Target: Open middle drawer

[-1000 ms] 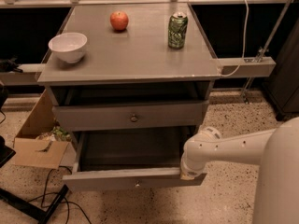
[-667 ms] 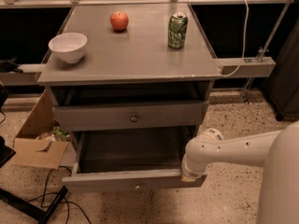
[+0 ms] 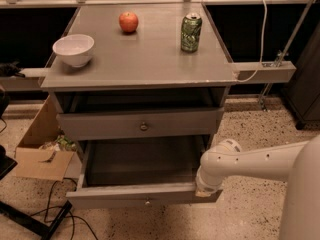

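Camera view: my arm (image 3: 265,159) comes in low from the right, cut off by the picture's edge.
Gripper (image 3: 204,190): at the right end of the front of the middle drawer (image 3: 125,196), hidden under my wrist (image 3: 220,160); open or closed, I cannot tell.
Middle drawer: pulled out, below the top drawer (image 3: 100,126).
Cabinet top (image 3: 145,59): bowl (image 3: 73,49), apple (image 3: 128,21), can (image 3: 191,32), well apart.

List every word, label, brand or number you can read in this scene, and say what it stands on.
On the green can: printed markings, not legible.
On the cardboard box: no lettering shows.
Elsewhere: none, neither on the middle drawer nor on the gripper at that drawer's right front corner.
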Robot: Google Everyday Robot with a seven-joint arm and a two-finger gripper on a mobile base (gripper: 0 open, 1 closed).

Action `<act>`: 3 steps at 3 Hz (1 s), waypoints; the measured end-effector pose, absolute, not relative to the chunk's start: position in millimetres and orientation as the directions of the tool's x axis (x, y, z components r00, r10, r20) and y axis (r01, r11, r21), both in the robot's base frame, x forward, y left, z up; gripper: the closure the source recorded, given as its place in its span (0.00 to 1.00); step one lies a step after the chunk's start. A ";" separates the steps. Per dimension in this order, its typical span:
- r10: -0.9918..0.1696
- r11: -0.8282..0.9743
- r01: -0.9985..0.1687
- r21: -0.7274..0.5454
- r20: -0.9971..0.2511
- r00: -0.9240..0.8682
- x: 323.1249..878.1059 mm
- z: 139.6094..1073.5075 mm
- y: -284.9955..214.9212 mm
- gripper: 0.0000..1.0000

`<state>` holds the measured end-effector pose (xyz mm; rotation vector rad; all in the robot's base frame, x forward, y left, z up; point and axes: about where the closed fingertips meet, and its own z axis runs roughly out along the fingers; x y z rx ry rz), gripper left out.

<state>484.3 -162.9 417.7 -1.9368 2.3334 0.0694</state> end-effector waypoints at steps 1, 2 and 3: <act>-0.975 0.191 -0.981 -0.021 -0.118 -0.187 476.1 418.2 -165.1 1.00; -0.976 0.185 -0.983 -0.005 -0.117 -0.183 466.4 419.9 -163.3 1.00; -0.973 0.192 -0.981 0.010 -0.125 -0.192 458.1 420.0 -167.5 1.00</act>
